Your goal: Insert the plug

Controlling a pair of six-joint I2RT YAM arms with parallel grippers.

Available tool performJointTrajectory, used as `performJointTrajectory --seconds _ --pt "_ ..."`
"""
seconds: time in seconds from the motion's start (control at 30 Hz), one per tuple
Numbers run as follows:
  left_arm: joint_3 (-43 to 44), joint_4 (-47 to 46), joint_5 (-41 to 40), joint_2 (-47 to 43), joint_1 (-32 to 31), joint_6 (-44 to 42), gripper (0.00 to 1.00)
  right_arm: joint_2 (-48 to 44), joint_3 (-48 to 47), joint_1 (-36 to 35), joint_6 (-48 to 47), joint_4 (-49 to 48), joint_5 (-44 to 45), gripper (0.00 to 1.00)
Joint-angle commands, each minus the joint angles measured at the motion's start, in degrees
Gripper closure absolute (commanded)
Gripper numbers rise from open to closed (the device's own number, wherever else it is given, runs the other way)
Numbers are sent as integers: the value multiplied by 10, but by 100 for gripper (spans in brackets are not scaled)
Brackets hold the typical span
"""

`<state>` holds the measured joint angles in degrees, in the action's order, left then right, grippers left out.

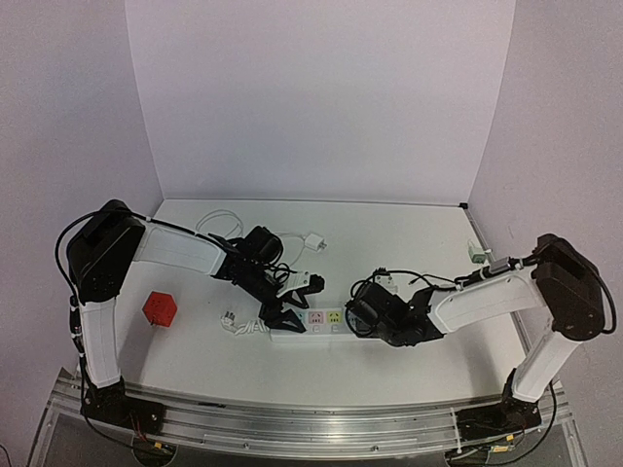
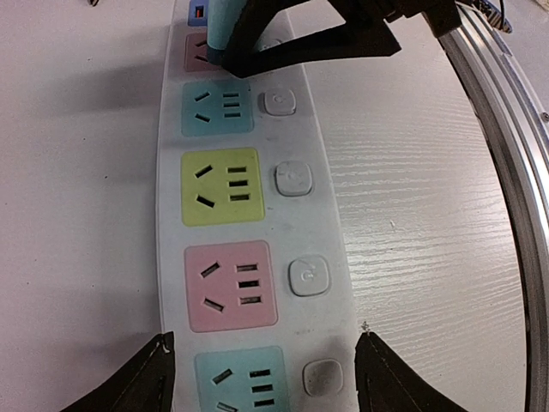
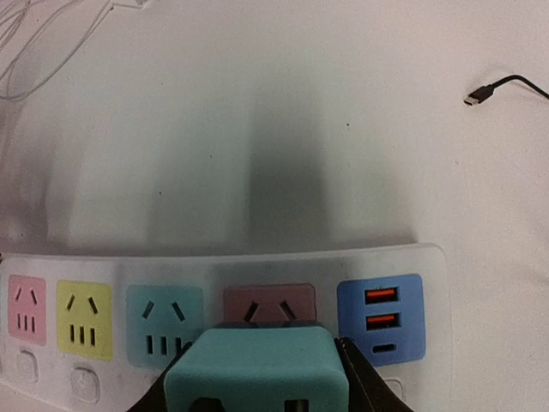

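A white power strip (image 2: 257, 257) with pink, yellow, teal and blue socket faces lies on the table, also visible in the top view (image 1: 313, 331). My left gripper (image 2: 266, 378) (image 1: 290, 309) straddles the strip's width, one fingertip against each long edge. My right gripper (image 3: 257, 393) (image 1: 360, 316) is shut on a teal plug (image 3: 257, 369). The plug sits right over the pink socket (image 3: 269, 302) beside the blue USB panel (image 3: 381, 319). Its prongs are hidden. The plug (image 2: 220, 26) also shows at the far end of the left wrist view.
A red cube (image 1: 160, 307) lies to the left. White cables with a charger (image 1: 315, 243) sit behind the strip, a white plug (image 1: 231, 321) at its left end. A black cable tip (image 3: 485, 93) lies beyond. The metal rail (image 2: 506, 172) borders the near edge.
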<state>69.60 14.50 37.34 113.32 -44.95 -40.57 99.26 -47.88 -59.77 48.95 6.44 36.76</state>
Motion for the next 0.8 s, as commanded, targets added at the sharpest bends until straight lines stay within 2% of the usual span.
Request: performJointTrajectory --seconds 0.0,0.1,0.27,0.33,0.4,0.77 --pt "-1 -2 3 -25 -1 -10 28 2 30 -8 0 193 -180 52" --pt "0 -1 3 -25 -1 -13 28 -34 20 -7 -15 205 -183 45" --pt "1 -4 0 -24 -1 -16 28 -85 14 -7 -54 211 -214 26" --pt "-1 -9 0 -26 -1 -16 28 -96 10 -6 -66 213 -233 22" --pt "-3 -12 1 -27 -1 -15 28 -105 5 -6 -75 214 -250 11" --pt "-24 -23 5 -39 0 -16 27 -183 14 10 -82 246 -313 8"
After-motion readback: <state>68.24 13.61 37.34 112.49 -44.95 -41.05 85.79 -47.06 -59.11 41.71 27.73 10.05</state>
